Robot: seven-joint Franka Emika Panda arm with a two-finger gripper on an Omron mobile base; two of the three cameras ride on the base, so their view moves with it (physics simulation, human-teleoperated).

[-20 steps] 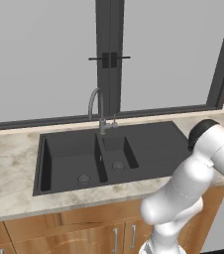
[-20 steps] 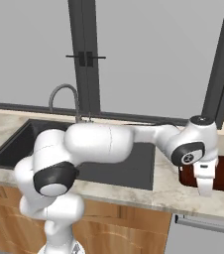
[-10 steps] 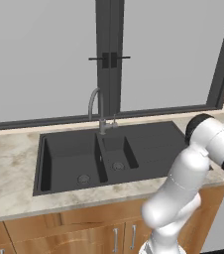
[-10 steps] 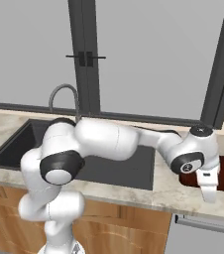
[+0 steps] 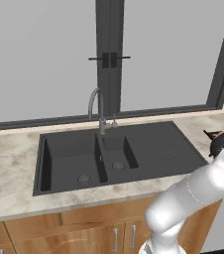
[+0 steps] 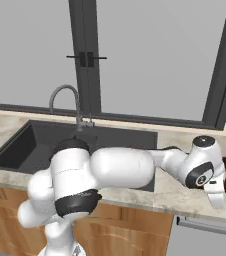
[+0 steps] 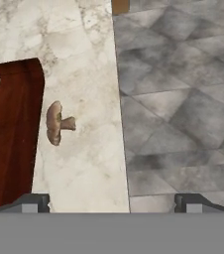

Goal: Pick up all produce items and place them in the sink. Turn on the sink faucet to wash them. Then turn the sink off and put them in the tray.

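Hand view: the end effector point(image 7: 111, 199) hangs above the counter point(image 7: 86, 163) edge with its tips set wide apart, holding nothing — judged an approach for a first pick. The produce item, a brown mushroom point(image 7: 58, 122), lies on its side at ten o'clock of the tips, just beside the tray point(image 7: 10, 134) at nine o'clock. Floor point(image 7: 183, 99) lies from twelve to three o'clock. Nothing obstructs it. In the left base view, the faucet point(image 5: 97, 106) stands right at the sink's back edge — basins bare.

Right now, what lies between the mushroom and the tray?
Nothing: in the hand view a narrow strip of bare marble counter separates the mushroom from the tray edge. They lie apart.
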